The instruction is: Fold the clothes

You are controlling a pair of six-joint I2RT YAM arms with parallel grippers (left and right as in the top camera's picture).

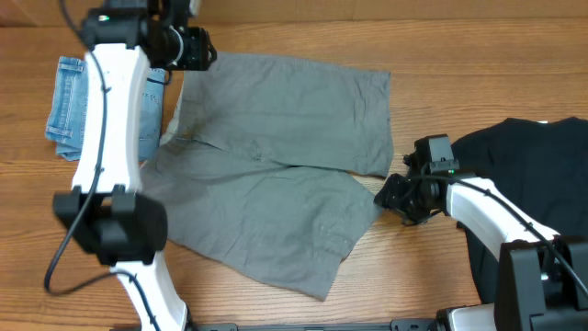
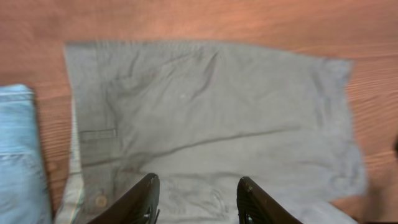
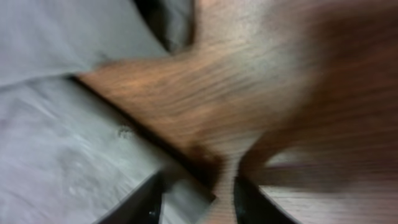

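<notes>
Left gripper (image 2: 199, 180) hovers part-open and empty over the waistband edge of the grey shorts (image 1: 276, 138), jeans (image 1: 69, 101) alongside. Right gripper (image 3: 199, 186), parted and empty, sits at the hem beside bare table (image 1: 423, 55).

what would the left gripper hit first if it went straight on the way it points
Probably the grey shorts lying right ahead of the left gripper, though depth is unclear.

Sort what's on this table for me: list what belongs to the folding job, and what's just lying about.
Part of the job:
- grey shorts, spread flat in the middle of the table

Just lying about:
- light-blue jeans, folded, at the left edge beside the shorts
- black garment, heaped at the right
</notes>
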